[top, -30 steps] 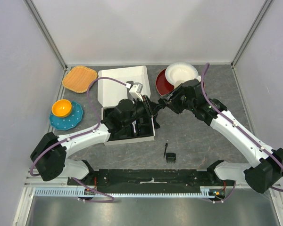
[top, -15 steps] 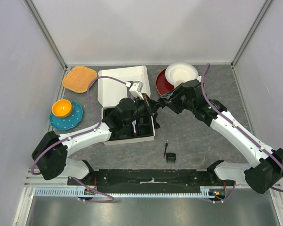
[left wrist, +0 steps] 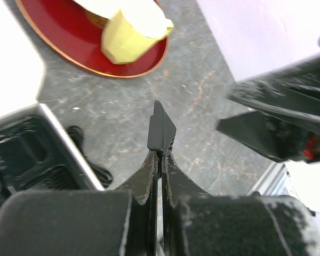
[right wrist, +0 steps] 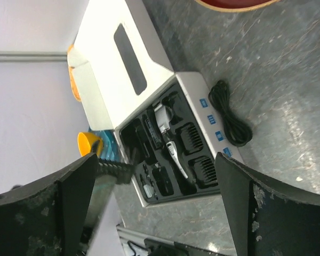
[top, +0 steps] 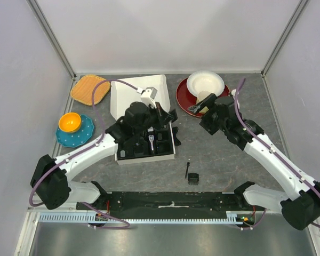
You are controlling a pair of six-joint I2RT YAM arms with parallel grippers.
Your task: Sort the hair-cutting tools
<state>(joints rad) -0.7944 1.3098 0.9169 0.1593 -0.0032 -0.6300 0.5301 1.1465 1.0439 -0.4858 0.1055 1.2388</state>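
Note:
My left gripper is shut on a small flat black plastic piece, seen edge-on and held above the table right of the box; it also shows in the top view. My right gripper is open and empty, near the red plate. In the right wrist view its fingers frame the white box. The box's black tray holds the black and silver clipper and two black comb attachments. Another comb attachment and the thin black brush lie on the table in front.
A coiled black cord lies just right of the box. A red plate with a white bowl and a yellow cup stands at the back right. At the left are an orange bowl on a blue plate and an orange mat.
The two grippers, tip to tip right of the box before, have drawn apart. The right gripper pulled back to the right; the left arm swung back left with the black piece.

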